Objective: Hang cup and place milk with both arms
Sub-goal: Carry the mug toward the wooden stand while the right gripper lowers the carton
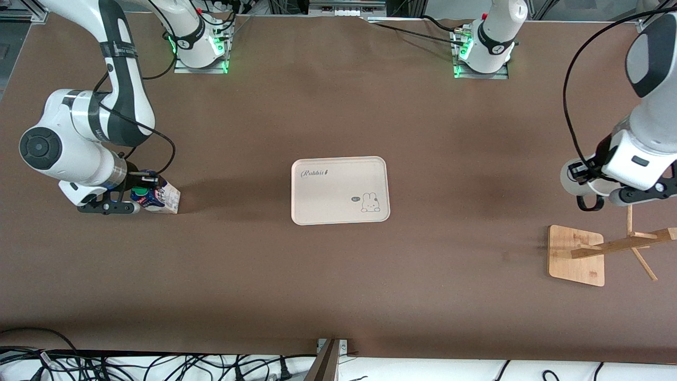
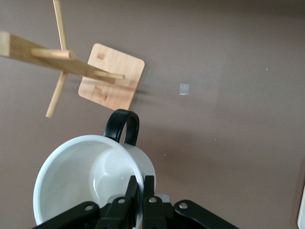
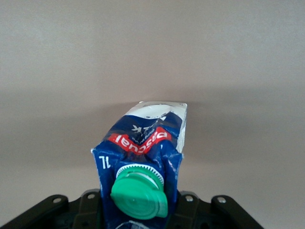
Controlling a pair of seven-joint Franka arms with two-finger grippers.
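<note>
My right gripper [image 1: 138, 191] is opening to let go of the milk carton [image 1: 158, 198], low at the right arm's end of the table. In the right wrist view the carton's blue top [image 3: 143, 143] and green cap [image 3: 139, 194] sit between my fingers [image 3: 185, 210]. I cannot tell if its base touches the table. My left gripper [image 1: 600, 189] is shut on the white cup [image 1: 573, 181], pinching its wall [image 2: 141, 195]. It holds the cup [image 2: 86, 176] in the air beside the wooden rack [image 1: 616, 246]. The black handle [image 2: 123, 125] points toward the rack's pegs [image 2: 102, 75]. The smiley face is hidden.
A white tray [image 1: 340, 211] with a rabbit drawing lies at the table's middle. The rack's square base [image 1: 575, 256] stands at the left arm's end, nearer the front camera than the cup. Cables run along the table's front edge.
</note>
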